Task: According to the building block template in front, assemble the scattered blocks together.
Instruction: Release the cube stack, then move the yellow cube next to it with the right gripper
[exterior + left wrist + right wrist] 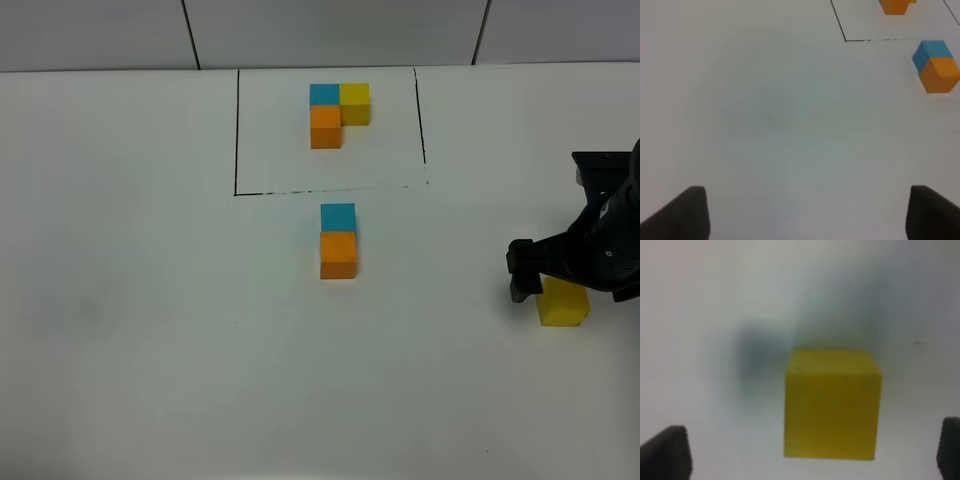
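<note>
Fingertips of the left claw stand spread apart above the white counter on the near left, holding nothing. It plays no part in the step in hand.

On the near right, the right claw hovers over the yellow block, its jaws spread wide. The wrist view shows one finger on each side of the block, neither touching it. The yellow block sits well apart from the other two loose blocks and looks roughly square to the counter's edges.

At the middle of the counter, the blue block and orange block already touch. Their long axis runs near to far, orange at the near end and blue at the far end.

Farthest off, inside the black outline, the template shows the same column with a yellow cube touching the right side of its blue cube.

By my reading, the step in hand is picking up the last block. The next move calls for lowering, pinching the yellow block by its left and right faces, then carrying it left and farther away. It should be set flush against the right face of the blue block without nudging the pair.
</note>
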Robot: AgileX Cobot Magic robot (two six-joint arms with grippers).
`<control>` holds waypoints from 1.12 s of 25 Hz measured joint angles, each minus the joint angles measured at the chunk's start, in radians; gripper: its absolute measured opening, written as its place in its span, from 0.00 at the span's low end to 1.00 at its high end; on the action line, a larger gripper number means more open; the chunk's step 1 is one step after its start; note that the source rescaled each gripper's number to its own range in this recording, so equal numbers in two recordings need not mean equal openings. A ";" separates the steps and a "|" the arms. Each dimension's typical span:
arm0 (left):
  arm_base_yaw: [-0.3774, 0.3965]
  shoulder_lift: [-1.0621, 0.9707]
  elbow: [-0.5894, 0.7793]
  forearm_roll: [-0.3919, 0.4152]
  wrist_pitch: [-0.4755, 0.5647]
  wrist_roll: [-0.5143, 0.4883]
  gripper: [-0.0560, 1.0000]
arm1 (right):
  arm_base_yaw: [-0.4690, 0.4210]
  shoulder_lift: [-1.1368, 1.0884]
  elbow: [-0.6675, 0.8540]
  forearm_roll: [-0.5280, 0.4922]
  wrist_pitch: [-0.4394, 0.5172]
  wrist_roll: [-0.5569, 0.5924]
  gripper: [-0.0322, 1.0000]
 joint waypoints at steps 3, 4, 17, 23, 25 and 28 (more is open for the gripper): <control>0.000 0.000 0.000 0.000 0.000 0.000 0.70 | -0.012 0.042 0.000 0.009 -0.016 -0.008 0.99; 0.000 0.000 0.000 0.000 0.000 0.000 0.70 | -0.016 0.055 0.000 0.013 -0.025 -0.012 0.99; 0.000 0.000 0.000 0.000 0.000 0.000 0.70 | -0.040 0.130 0.000 0.022 -0.051 -0.049 0.87; 0.000 0.000 0.000 0.000 0.000 0.000 0.70 | -0.040 0.139 0.000 0.023 -0.052 -0.051 0.72; 0.000 0.000 0.000 0.000 0.000 0.000 0.70 | -0.040 0.139 0.000 0.023 -0.048 -0.051 0.61; 0.000 0.000 0.000 0.000 0.000 0.000 0.70 | -0.040 0.139 0.000 0.023 -0.045 -0.052 0.37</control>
